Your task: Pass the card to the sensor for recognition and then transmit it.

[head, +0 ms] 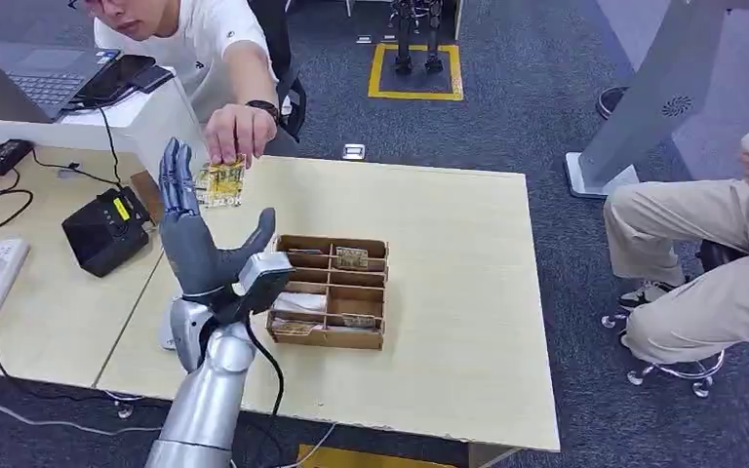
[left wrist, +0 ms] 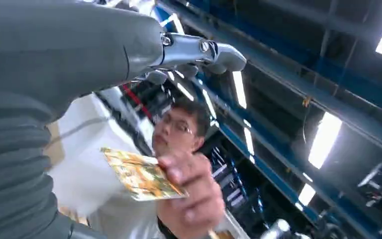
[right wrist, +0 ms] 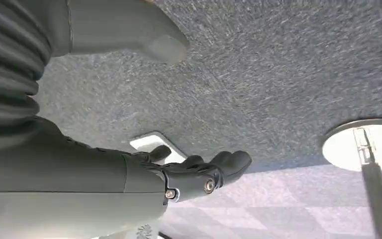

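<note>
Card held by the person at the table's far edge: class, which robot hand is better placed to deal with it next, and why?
Left. The left robot hand is raised, fingers apart, right beside the card in the person's hand. The right robot hand hangs over carpet, holding nothing.

Head view's bright and even, soft shadows. My left wrist shot is blurry, with ceiling lights (left wrist: 323, 139) glaring hard.

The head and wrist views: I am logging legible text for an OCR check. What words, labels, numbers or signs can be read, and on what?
No text can be read.
Yellow patterned card in the person's hand: print too blurred.
Yellow label on the black box-shaped sensor device: too small.
Cards in the brown wooden compartment tray: too small.
</note>
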Robot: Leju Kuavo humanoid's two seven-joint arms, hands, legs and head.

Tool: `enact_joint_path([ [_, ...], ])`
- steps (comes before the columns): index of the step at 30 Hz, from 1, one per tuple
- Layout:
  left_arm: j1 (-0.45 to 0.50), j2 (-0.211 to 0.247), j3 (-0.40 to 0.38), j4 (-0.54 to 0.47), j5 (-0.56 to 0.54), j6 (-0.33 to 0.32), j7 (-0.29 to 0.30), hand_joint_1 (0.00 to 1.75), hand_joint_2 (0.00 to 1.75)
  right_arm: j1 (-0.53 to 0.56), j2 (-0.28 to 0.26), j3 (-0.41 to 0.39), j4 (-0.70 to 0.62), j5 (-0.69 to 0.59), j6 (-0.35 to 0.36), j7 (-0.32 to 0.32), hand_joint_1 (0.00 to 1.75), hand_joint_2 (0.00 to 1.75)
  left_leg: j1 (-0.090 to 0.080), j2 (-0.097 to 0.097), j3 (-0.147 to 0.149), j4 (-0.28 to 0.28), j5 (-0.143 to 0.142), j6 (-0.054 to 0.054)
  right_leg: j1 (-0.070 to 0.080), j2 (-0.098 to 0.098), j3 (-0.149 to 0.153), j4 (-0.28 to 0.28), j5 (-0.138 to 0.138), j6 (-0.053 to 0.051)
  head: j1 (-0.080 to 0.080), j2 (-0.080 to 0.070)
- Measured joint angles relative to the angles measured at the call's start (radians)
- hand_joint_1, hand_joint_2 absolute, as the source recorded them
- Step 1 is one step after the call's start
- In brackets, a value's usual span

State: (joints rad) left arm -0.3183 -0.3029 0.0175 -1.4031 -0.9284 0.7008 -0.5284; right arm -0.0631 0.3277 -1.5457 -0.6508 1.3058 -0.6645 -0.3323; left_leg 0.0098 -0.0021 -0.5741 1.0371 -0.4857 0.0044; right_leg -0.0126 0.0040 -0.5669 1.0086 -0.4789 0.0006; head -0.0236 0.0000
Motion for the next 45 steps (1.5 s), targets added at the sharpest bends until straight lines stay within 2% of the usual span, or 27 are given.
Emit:
enact_joint_path([
  [4, -0.02, -0.008, 0.046, 0.0, -0.101, 0.0, 0.028, 0.0, 1.75, 0.0, 0.0, 0.0, 0.004, 0.003, 0.0, 0.0, 0.0, 1.75, 0.0, 0.0, 0.0, 0.0, 0.0, 0.0, 0.0, 0.0, 0.0, 0.0, 0.0, 0.0, 0.0, 0.0],
  [11, -0.024, -0.01, 0.071, 0.0, -0.245, 0.001, 0.089, 0.0, 1.75, 0.0, 0.0, 0.0, 0.01, 0.018, 0.0, -0.003, 0.0, 1.75, 0.0, 0.0, 0.0, 0.0, 0.0, 0.0, 0.0, 0.0, 0.0, 0.0, 0.0, 0.0, 0.0, 0.0],
  [24, -0.024, -0.01, 0.082, 0.0, -0.329, 0.001, 0.134, 0.0, 1.75, 0.0, 0.0, 0.0, 0.014, 0.013, 0.0, -0.013, 0.0, 1.75, 0.0, 0.0, 0.0, 0.0, 0.0, 0.0, 0.0, 0.0, 0.0, 0.0, 0.0, 0.0, 0.0, 0.0],
  [25, -0.024, -0.01, 0.083, 0.0, -0.331, 0.001, 0.136, 0.4, 1.75, 0.0, 0.0, 0.0, 0.015, 0.013, 0.0, -0.013, 0.0, 1.75, 0.0, 0.0, 0.0, 0.0, 0.0, 0.0, 0.0, 0.0, 0.0, 0.0, 0.0, 0.0, 0.0, 0.0],
  [26, -0.024, -0.01, 0.083, 0.0, -0.332, 0.001, 0.136, 1.75, 1.75, 0.0, 0.0, 0.0, 0.015, 0.013, 0.0, -0.013, 0.0, 1.75, 0.0, 0.0, 0.0, 0.0, 0.0, 0.0, 0.0, 0.0, 0.0, 0.0, 0.0, 0.0, 0.0, 0.0],
  [45, -0.023, -0.01, 0.084, -0.001, -0.309, 0.001, 0.097, 1.75, 1.75, 0.0, 0.0, 0.0, 0.014, 0.015, 0.0, -0.015, 0.0, 1.75, 0.0, 0.0, 0.0, 0.0, 0.0, 0.0, 0.0, 0.0, 0.0, 0.0, 0.0, 0.0, 0.0, 0.0],
])
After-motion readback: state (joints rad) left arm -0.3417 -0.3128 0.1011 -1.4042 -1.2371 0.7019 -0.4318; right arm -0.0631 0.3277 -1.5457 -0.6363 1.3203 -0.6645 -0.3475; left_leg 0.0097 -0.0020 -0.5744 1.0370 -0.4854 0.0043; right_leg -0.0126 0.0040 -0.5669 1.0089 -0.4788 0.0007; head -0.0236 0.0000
